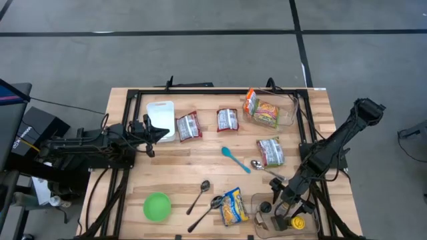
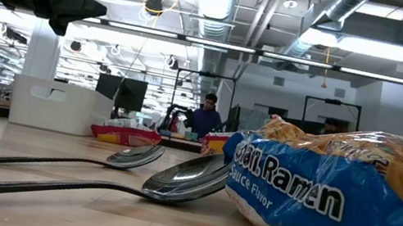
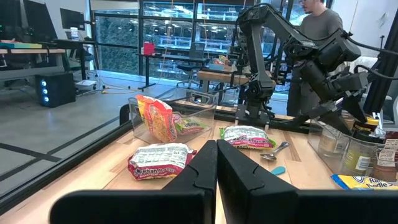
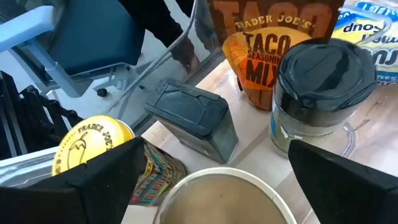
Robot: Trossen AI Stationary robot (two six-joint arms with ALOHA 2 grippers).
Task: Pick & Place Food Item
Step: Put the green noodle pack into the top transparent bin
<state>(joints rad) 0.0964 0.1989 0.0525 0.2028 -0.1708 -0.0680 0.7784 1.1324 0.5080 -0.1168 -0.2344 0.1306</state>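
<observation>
Food packs lie flat on the wooden table: two red-and-white ramen packs, a green-and-white pack and a blue-and-yellow ramen pack. My right gripper hangs open, slanting down over a clear tub at the near right. Its fingers stand on either side of a round pale-rimmed jar, apart from it. My left gripper waits shut and level at the table's left side, holding nothing.
The tub holds a taco seasoning pouch, a black-lidded jar, a dark tin and a yellow lid. Spoons, a blue spoon, a green bowl, a white box and a clear bin share the table.
</observation>
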